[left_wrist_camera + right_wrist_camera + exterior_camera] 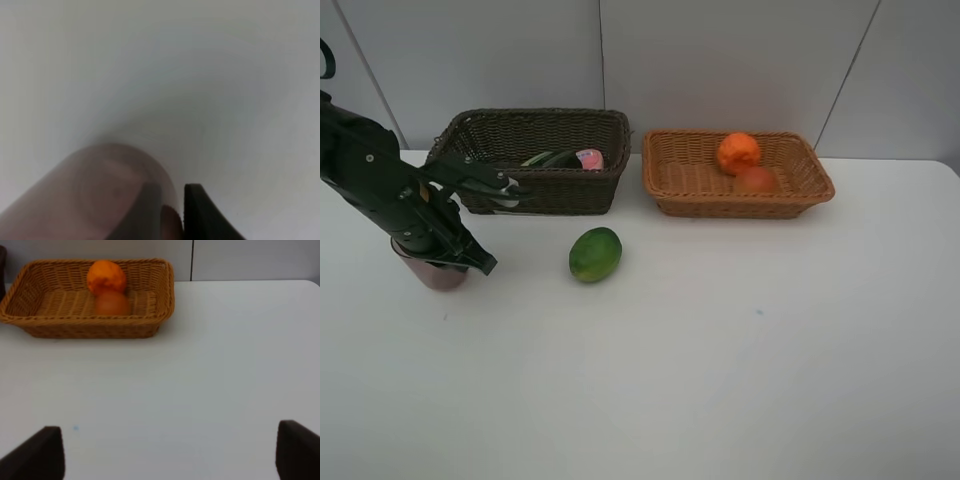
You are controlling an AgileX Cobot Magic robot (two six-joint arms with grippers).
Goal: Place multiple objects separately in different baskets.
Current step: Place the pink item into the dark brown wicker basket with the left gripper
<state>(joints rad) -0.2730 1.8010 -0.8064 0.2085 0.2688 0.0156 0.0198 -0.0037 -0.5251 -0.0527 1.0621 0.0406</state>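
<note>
The translucent mauve cup stands on the table at the left. My left gripper is shut on its wall. In the left wrist view one finger is outside the cup and the other shows through it. The green oval fruit lies on the table in front of the dark brown basket. That basket holds the dark flat bottle and the pink bottle. The light tan basket holds the orange and the red-orange fruit. My right gripper is open over bare table, short of the tan basket.
The two baskets stand side by side along the back wall. White table stretches across the front and right. The left arm slants in from the left edge, over the cup.
</note>
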